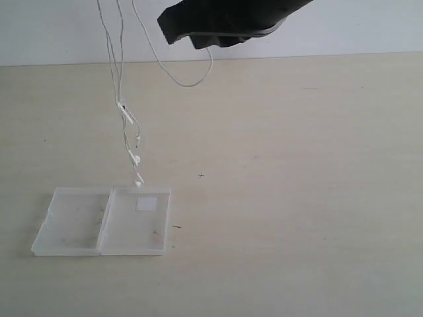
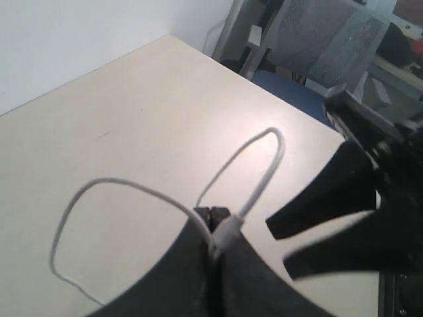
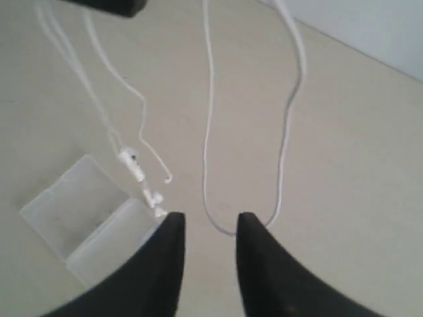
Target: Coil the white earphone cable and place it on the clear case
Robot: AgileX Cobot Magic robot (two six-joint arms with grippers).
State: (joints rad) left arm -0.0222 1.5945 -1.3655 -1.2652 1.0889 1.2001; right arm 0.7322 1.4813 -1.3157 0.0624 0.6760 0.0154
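My off-arm camera sits high and looks down across the pale beige desk to the white wall behind it. My left wrist camera stares along my left claw from very close, out towards the desk's corner. My right wrist camera looks steeply down past my right claw. It and the off-arm view share the frosted clear plastic case and the thin white earphone cable hanging over it.

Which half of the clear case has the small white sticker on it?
The right half in the exterior view, nearest the dangling earbuds; the sticker sits near its far edge. The left half has none.
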